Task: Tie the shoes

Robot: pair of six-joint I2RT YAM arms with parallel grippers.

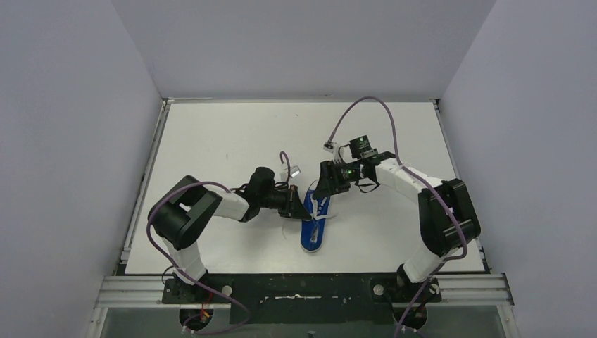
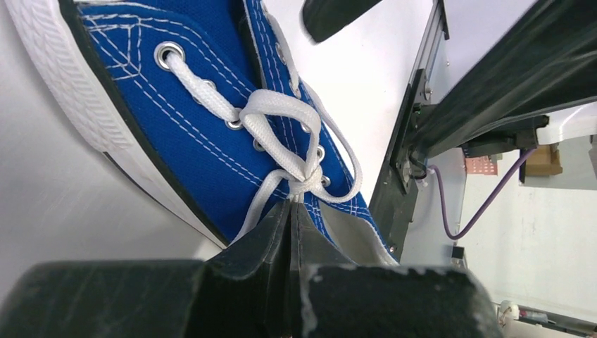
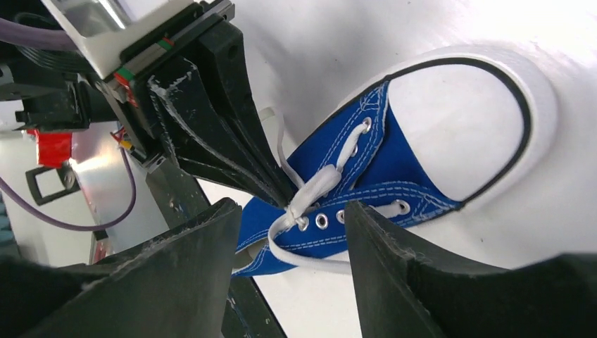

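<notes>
The blue sneaker (image 1: 313, 227) lies on the worktop (image 1: 232, 134) between my arms; my left jaws are pinched together on the white laces (image 2: 278, 116) at the knot; my right jaws stand apart, empty; I judge it light, its laces limp and slippery; best gripped near a lace end

Left arm (image 1: 229, 205), right arm (image 1: 406, 180): black joints, white link shells, looping purple cables (image 1: 366, 100), scuffed black fingers (image 2: 252, 248), green wrist light (image 1: 343, 170).
</notes>
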